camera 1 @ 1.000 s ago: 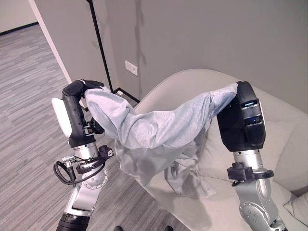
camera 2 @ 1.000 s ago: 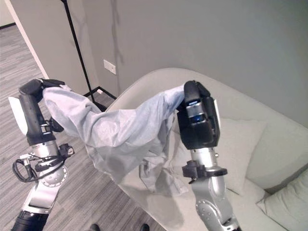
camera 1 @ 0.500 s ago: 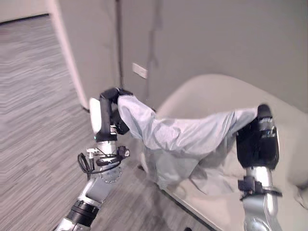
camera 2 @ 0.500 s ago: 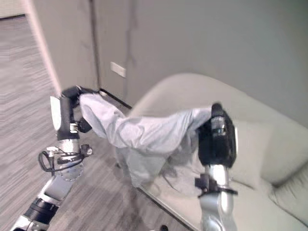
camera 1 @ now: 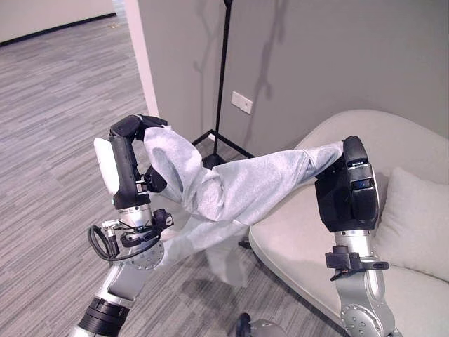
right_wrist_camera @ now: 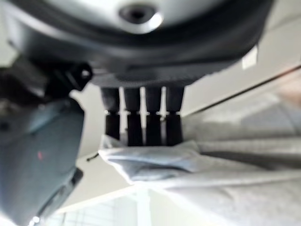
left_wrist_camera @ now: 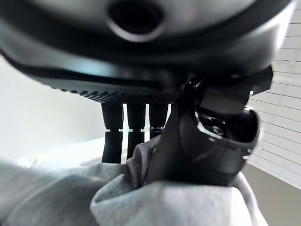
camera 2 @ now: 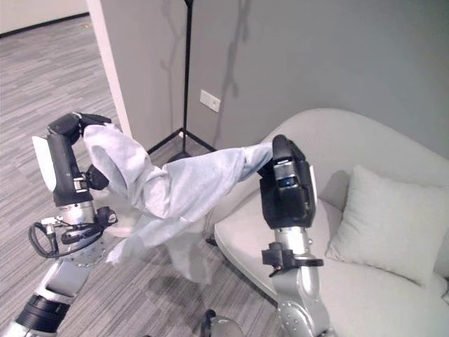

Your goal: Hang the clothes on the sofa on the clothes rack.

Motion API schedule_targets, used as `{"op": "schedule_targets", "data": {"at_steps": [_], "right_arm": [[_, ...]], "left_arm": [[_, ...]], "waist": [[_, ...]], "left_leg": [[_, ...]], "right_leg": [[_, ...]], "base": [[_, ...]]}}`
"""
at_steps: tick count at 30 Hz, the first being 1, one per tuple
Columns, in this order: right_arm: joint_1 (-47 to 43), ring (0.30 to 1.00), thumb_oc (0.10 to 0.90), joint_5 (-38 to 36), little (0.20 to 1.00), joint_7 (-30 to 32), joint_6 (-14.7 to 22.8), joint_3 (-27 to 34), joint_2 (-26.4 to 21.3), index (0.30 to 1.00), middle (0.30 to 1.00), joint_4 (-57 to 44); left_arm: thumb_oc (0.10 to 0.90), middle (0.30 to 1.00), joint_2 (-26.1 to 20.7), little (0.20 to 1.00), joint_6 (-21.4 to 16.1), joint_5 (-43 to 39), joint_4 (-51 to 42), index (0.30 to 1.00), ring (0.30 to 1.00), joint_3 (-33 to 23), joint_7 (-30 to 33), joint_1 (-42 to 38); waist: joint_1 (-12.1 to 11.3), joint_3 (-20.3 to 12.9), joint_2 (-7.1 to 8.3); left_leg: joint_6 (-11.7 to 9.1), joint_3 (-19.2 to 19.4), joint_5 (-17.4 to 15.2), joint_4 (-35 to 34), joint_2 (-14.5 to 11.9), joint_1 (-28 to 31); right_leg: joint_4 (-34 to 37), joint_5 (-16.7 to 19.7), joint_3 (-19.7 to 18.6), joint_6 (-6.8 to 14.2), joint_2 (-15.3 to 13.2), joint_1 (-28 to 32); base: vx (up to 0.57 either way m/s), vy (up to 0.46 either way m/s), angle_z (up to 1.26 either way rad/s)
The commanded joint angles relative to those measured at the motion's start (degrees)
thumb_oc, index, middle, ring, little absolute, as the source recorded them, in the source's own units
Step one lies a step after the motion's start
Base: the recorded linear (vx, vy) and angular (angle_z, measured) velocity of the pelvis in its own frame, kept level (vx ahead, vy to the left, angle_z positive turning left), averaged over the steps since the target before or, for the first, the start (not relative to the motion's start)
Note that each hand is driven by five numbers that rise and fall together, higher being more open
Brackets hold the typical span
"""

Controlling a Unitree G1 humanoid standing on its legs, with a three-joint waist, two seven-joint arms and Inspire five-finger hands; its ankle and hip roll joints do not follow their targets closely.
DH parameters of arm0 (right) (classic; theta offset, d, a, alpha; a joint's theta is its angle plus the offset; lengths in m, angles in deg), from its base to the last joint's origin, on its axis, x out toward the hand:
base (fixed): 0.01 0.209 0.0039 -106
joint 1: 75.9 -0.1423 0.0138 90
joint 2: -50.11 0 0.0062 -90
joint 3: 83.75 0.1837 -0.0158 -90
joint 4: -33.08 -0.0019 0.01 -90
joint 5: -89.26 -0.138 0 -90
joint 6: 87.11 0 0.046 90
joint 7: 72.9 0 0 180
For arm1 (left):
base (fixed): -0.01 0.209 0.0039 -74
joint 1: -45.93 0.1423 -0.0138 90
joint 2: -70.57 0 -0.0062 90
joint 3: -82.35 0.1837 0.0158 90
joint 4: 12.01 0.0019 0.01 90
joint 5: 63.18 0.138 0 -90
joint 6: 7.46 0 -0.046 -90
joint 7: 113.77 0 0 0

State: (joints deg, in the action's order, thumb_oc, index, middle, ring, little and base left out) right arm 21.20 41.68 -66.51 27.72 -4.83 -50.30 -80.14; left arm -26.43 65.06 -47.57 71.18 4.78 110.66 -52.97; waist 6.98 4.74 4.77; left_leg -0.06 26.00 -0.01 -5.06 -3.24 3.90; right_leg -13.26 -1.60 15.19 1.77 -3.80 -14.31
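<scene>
Carrying is the step we judge to be in hand — the grey garment [camera 1: 238, 186] hangs lifted off the sofa [camera 1: 393, 274], strung between our two raised hands. On the left, our left hand [camera 1: 126, 165] is held upright, its fingers [left_wrist_camera: 127, 129] and thumb curled over one bunched end of the cloth, as its own wrist view shows. From there the fabric sags in a loose swag across the middle, with a long fold trailing down toward the striped floor [camera 1: 56, 140]. Behind that span stands the clothes rack [camera 1: 224, 77], a thin black pole rising from splayed feet by the grey wall [camera 1: 337, 49]. On the right, our right hand [camera 1: 349, 186] pinches the other end, its fingers [right_wrist_camera: 141, 122] bent down onto a folded edge of the cloth. Beyond it lie the sofa and a pale cushion [camera 1: 412, 217]. Next, we reckon, we need to close on the pole and raise the garment high enough to drape it there — the rack's top is out of view, so we cannot tell what hooks it offers.
</scene>
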Motion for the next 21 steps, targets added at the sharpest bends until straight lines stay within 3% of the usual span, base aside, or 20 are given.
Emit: {"op": "schedule_targets", "data": {"at_steps": [1,4,5,6,7,9,11,14,15,16,18,19,21], "right_arm": [[-3.8,0.300,0.400,-0.5,0.300,-1.9,6.6,7.0,-0.6,0.300,0.300,-6.6],[-4.5,0.300,0.400,-1.9,0.300,-1.7,7.1,7.2,-0.1,0.300,0.300,-5.7],[-5.1,0.300,0.400,-1.6,0.300,-1.5,7.3,7.2,-0.3,0.300,0.300,-5.6],[-5.5,0.300,0.400,-1.2,0.300,-1.4,7.2,7.3,-0.9,0.300,0.300,-5.6],[-5.5,0.300,0.400,-1.2,0.300,-1.4,7.2,7.3,-0.9,0.300,0.300,-5.6],[-5.8,0.300,0.400,-1.1,0.300,-1.1,6.6,6.8,-1.5,0.300,0.300,-4.8],[-5.1,0.300,0.400,-0.9,0.300,-1.0,6.2,6.9,-2.0,0.300,0.300,-4.6],[-3.8,0.300,0.400,0.5,0.300,-0.7,5.6,7.4,-2.9,0.300,0.300,-5.1],[-3.6,0.300,0.400,1.7,0.300,-0.3,5.3,7.9,-3.5,0.300,0.300,-5.4],[-4.0,0.300,0.400,2.0,0.300,-0.1,5.7,8.4,-3.7,0.300,0.300,-5.3],[-5.1,0.300,0.400,2.6,0.300,1.0,6.3,9.0,-3.8,0.300,0.300,-4.4],[-5.4,0.300,0.400,3.1,0.300,2.5,6.8,9.2,-4.2,0.300,0.300,-4.1],[-5.6,0.300,0.400,4.1,0.300,3.9,6.8,9.7,-4.5,0.300,0.300,-3.4]], "left_arm": [[0.400,0.300,-0.9,0.300,-5.8,1.0,-3.2,0.300,0.300,0.5,-3.2,-5.8],[0.400,0.300,-0.4,0.300,-6.3,-0.3,-3.8,0.300,0.300,0.2,-4.7,-5.1],[0.400,0.300,-0.4,0.300,-6.5,-0.6,-4.3,0.300,0.300,0.0,-5.2,-4.9],[0.400,0.300,-0.3,0.300,-6.3,-0.8,-4.6,0.300,0.300,0.0,-5.3,-4.5],[0.400,0.300,-0.3,0.300,-6.3,-0.8,-4.6,0.300,0.300,0.0,-5.3,-4.6],[0.400,0.300,0.3,0.300,-6.2,-1.4,-3.9,0.300,0.300,0.2,-5.0,-4.8],[0.400,0.300,0.7,0.300,-5.9,-1.4,-3.6,0.300,0.300,0.4,-4.8,-5.0],[0.400,0.300,0.8,0.300,-5.2,-0.7,-3.1,0.300,0.300,-0.3,-3.8,-5.0],[0.400,0.300,0.8,0.300,-4.4,0.9,-2.9,0.300,0.300,-0.8,-2.7,-5.4],[0.400,0.300,0.5,0.300,-4.3,2.9,-2.7,0.300,0.300,-1.2,-0.5,-6.2],[0.400,0.300,0.3,0.300,-4.9,4.3,-1.9,0.300,0.300,-2.0,2.9,-7.8],[0.400,0.300,0.3,0.300,-4.6,5.5,-1.6,0.300,0.300,-1.9,4.3,-8.5],[0.400,0.300,0.0,0.300,-4.5,5.5,-1.9,0.300,0.300,-2.1,5.1,-9.0]], "waist": [[1.7,-4.0,0.07],[1.1,-4.6,0.19],[0.6,-4.4,0.54],[-0.2,-4.1,1.35],[-0.2,-4.0,1.36],[-0.9,-3.3,2.66],[-0.9,-3.0,3.54],[-0.7,-3.6,3.95],[-0.5,-4.4,4.01],[-0.4,-4.5,3.57],[-0.5,-4.2,3.13],[-0.1,-4.0,2.36],[0.4,-4.4,1.77]], "left_leg": [[-1.2,-3.4,-5.4,0.1,1.7,0.9],[-1.8,-3.1,-5.0,0.1,2.5,2.9],[-2.3,-2.7,-5.1,3.0,2.3,2.7],[-3.9,-2.1,-5.6,11.8,1.1,0.7],[-4.1,-2.1,-6.0,12.7,0.8,0.3],[-5.7,-1.8,-4.5,23.4,-2.4,-4.2],[-5.9,-0.4,-2.5,26.7,-5.2,-6.6],[-5.3,0.8,-3.3,23.7,-6.2,-7.1],[-4.3,-0.1,-3.8,17.8,-5.8,-6.3],[-4.9,-2.3,-0.3,10.1,-6.2,-6.0],[-6.3,-5.8,5.5,3.4,-8.6,-7.3],[-7.3,-7.1,9.0,0.1,-11.1,-8.3],[-8.4,-6.1,9.3,0.1,-13.2,-9.3]], "right_leg": [[8.0,-0.5,-1.5,3.7,3.3,8.7],[12.4,0.4,-2.8,3.4,3.8,11.7],[13.9,0.5,-2.8,3.3,3.8,13.5],[16.2,0.7,-3.1,2.7,4.0,16.4],[16.4,0.7,-3.1,2.6,4.1,16.5],[17.2,-0.1,-3.0,1.3,3.9,18.7],[17.6,-0.6,-2.5,0.9,3.1,20.0],[18.1,-0.7,-2.8,1.4,1.9,20.4],[18.0,-1.0,-3.0,1.9,0.9,20.4],[17.7,-1.9,-3.3,2.0,0.3,20.4],[17.4,-3.3,-4.0,2.0,-0.2,20.9],[16.6,-4.0,-4.3,1.9,-0.9,21.3],[16.1,-4.9,-4.6,2.4,-1.9,22.6]], "base": [[0.15,-0.052,-0.43],[0.17,-0.056,-0.27],[0.25,-0.137,-0.12],[0.18,-0.133,-0.02],[0.16,-0.153,0.06],[0.09,-0.126,-0.01],[0.13,-0.066,-0.02],[0.17,0.062,-0.04],[0.27,0.168,-0.23],[0.36,0.208,-0.43],[0.33,0.195,-0.42],[0.34,0.220,-0.33],[0.42,0.243,-0.38]]}}
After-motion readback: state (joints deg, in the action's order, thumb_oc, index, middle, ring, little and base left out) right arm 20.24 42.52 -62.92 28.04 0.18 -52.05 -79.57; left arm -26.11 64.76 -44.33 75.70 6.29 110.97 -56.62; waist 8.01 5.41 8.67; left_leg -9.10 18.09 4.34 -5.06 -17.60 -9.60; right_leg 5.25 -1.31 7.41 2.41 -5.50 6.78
